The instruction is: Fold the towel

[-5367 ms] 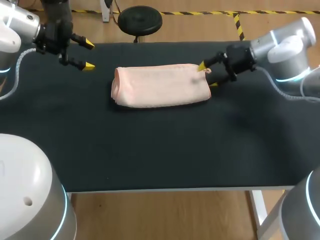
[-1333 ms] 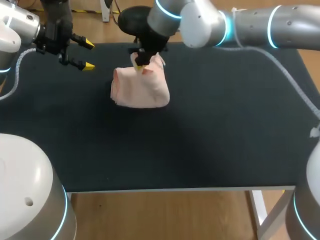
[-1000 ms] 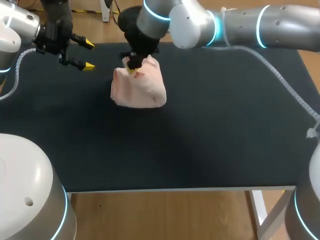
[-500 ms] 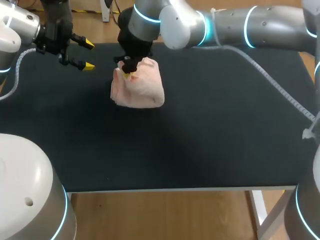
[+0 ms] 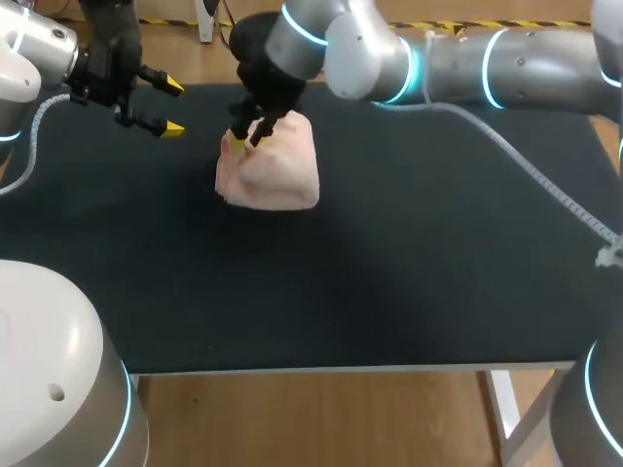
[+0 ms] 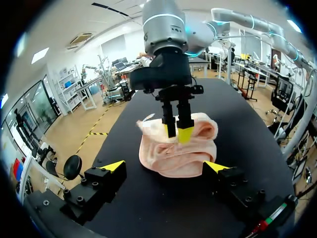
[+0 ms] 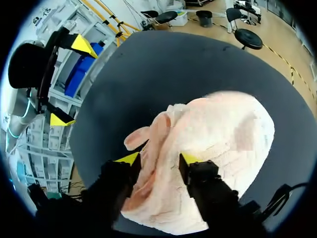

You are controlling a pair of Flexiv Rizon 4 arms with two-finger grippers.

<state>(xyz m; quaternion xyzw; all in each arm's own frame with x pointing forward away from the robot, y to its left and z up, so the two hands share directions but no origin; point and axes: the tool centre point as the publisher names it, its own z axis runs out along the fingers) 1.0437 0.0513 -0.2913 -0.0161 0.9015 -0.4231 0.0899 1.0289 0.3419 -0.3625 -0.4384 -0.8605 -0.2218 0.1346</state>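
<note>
Toward the far left corner of the table [image 5: 389,292] the pink towel [image 5: 282,175] lies doubled over, the right arm [image 5: 370,58] resting narrowly parted jaws on the end it seems to be laying down, the left arm [image 5: 107,53] keeping wide jaws clear.

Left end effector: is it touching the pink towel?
No, the left end effector hangs open, with bare table between it and the towel.

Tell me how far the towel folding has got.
Done: the towel lies doubled into a short, thick bundle. In hand: the right gripper sits over its loose end, apparently open. Remaining: lift away and flatten that raised corner; the left gripper hangs open, apart from it.
</note>
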